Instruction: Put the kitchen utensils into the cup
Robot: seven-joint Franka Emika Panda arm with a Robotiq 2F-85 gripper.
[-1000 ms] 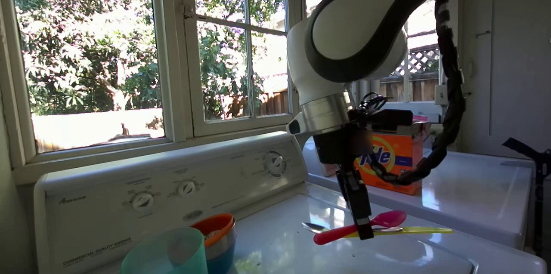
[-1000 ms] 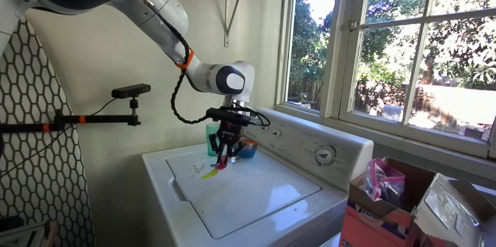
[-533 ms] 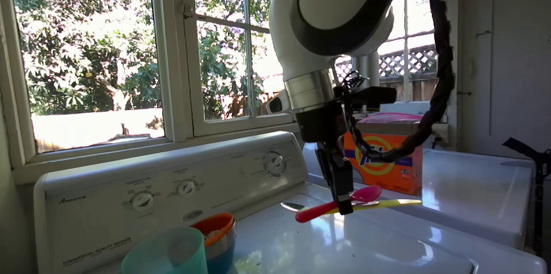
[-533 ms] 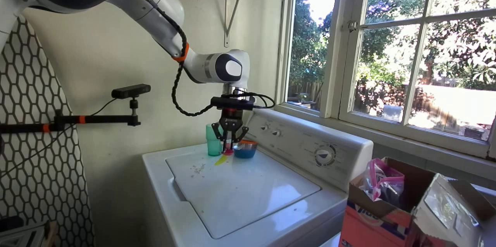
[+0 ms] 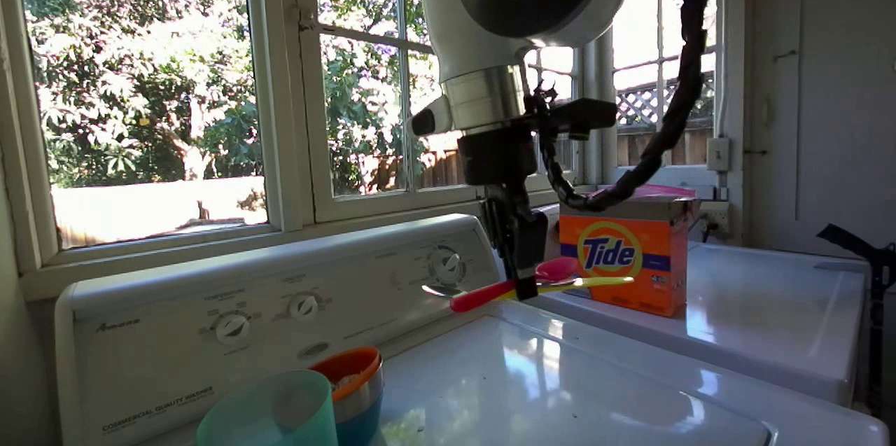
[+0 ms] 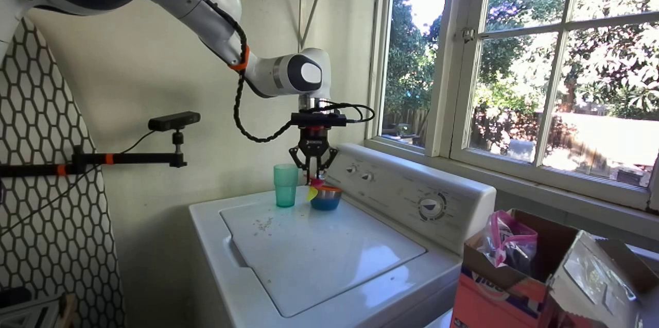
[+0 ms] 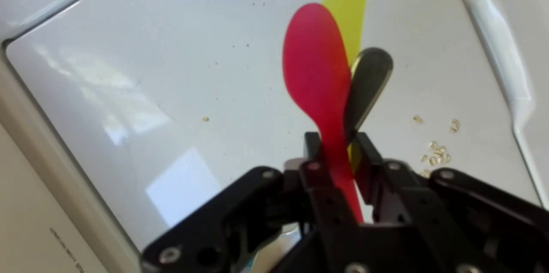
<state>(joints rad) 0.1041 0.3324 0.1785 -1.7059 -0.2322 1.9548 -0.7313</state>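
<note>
My gripper [image 5: 526, 288] is shut on the utensils and holds them in a bundle, roughly level, above the washer lid. The pink-red spoon [image 7: 315, 54] lies across the jaws with its bowl pointing away. The silver spoon [image 7: 369, 80] and the yellow-green utensil [image 7: 348, 3] are pinched beside and beneath it. In an exterior view the yellow-green end [image 6: 311, 193] sticks out roughly level. A translucent green cup [image 5: 273, 414] stands upright on the washer; it also shows in an exterior view [image 6: 285, 189]. The gripper [image 6: 315, 179] is higher than the cup's rim and off to its side.
Orange-rimmed bowls with a blue base [image 5: 360, 397] stand close beside the cup, with grains inside. The washer's control panel [image 5: 350, 299] rises along the window side. An orange Tide box [image 5: 623, 257] stands beyond. Grains [image 7: 437, 153] are scattered on the lid [image 7: 193, 71].
My gripper has lifted the utensils higher off the lid. It has also shifted toward the control panel and the bowls. The cup and bowls have not moved.
</note>
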